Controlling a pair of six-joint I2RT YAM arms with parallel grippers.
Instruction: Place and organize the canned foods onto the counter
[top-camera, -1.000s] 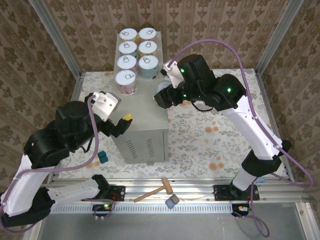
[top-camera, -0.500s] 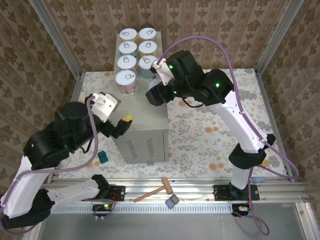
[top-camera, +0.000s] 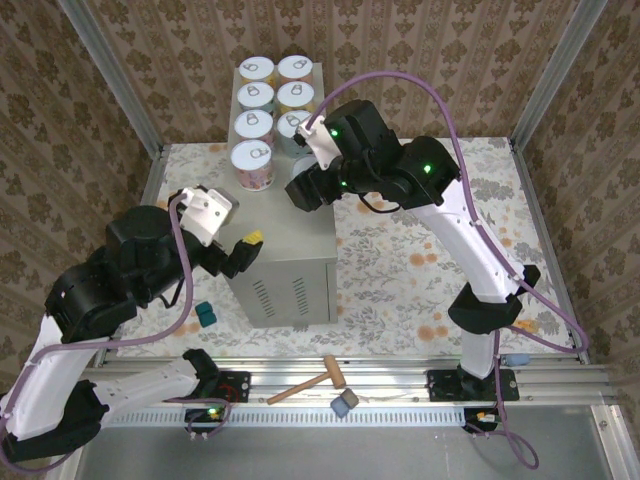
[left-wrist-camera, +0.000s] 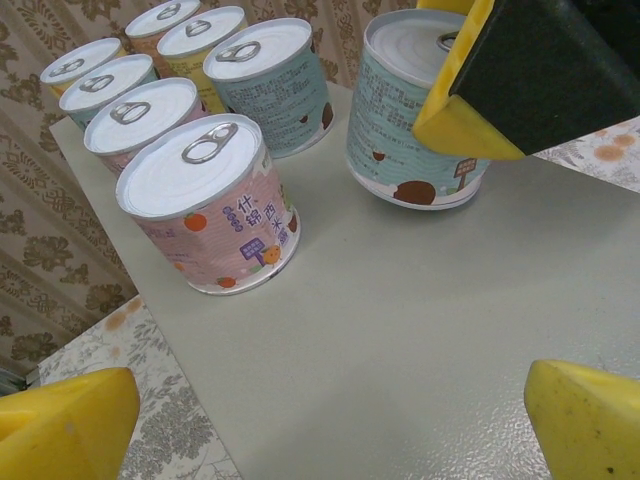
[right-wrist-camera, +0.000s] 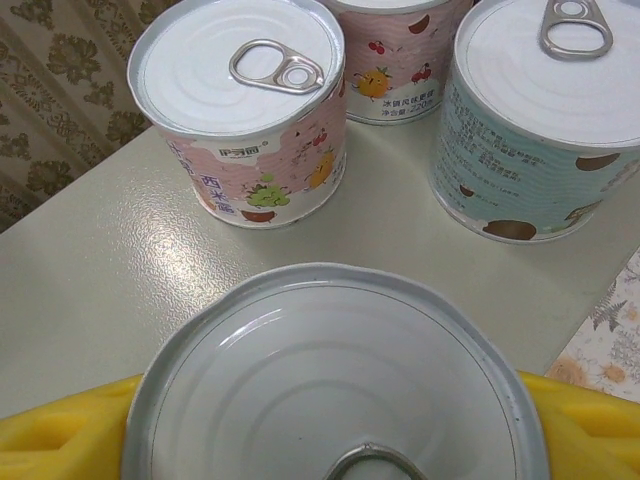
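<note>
Right wrist: tilted teal can (right-wrist-camera: 330, 360) on counter (right-wrist-camera: 110, 270), clasped in right gripper (right-wrist-camera: 330, 430); left gripper (left-wrist-camera: 325, 425) wide open.

Counter (top-camera: 290, 225) top: seven cans (top-camera: 254, 124) in two columns, eighth can (left-wrist-camera: 400, 130) alongside.

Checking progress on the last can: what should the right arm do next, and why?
Probably set the can upright, then open the right gripper and lift clear: the teal can it holds is still tilted on the counter, beside the pink can, completing the rows.
</note>
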